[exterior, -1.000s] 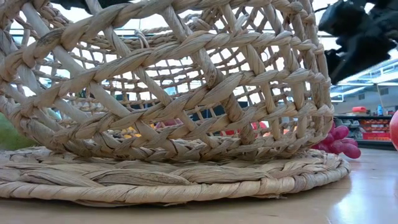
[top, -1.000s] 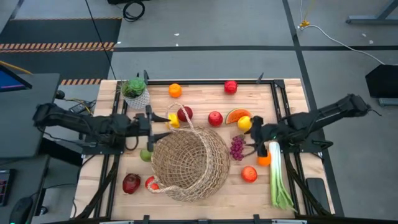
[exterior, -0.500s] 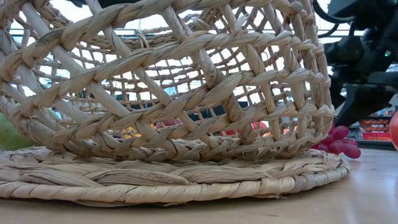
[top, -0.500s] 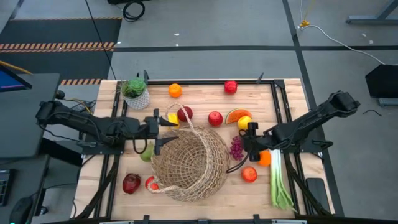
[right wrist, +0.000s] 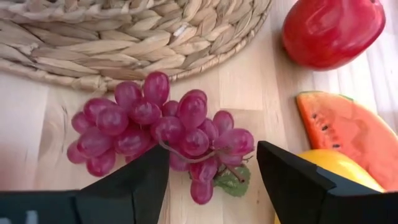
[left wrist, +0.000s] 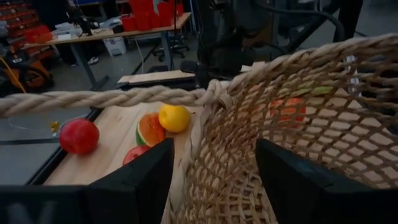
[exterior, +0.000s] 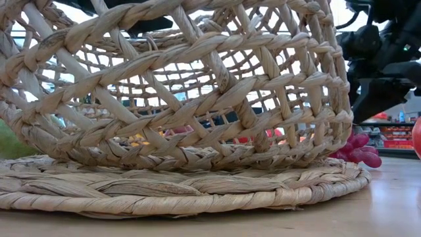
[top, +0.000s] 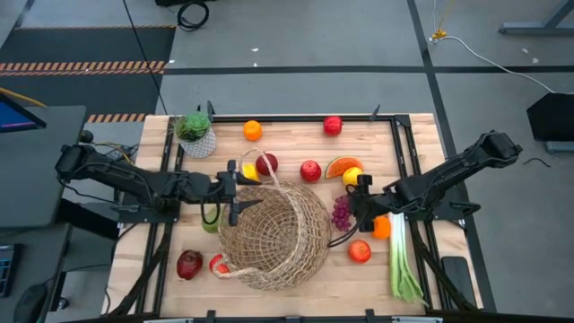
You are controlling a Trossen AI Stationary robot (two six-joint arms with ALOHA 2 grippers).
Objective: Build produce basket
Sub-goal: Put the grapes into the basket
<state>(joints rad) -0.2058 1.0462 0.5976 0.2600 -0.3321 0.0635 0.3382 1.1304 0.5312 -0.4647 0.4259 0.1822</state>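
In the low view the basket [exterior: 177, 112] fills the frame, cut off at the top and left edges, and screens most of the produce behind its weave. At the right edge a red fruit [exterior: 417, 138] shows only as a sliver. In the high view a green fruit [top: 210, 220] sits half hidden under the left gripper [top: 235, 194].

The pale wooden tabletop [top: 296, 135] carries the wicker basket [top: 273, 235], which lies between the left end effector [top: 240, 191] and the right end effector [top: 357, 199]. Purple grapes [top: 342, 213] lie just beside the right end effector, with a lemon [top: 352, 177], watermelon slice [top: 340, 166], oranges [top: 380, 229] and a leek [top: 401, 256] near it. Near the left end effector sit a potted plant [top: 195, 132], a green pear [top: 210, 221] and red apples [top: 266, 163].
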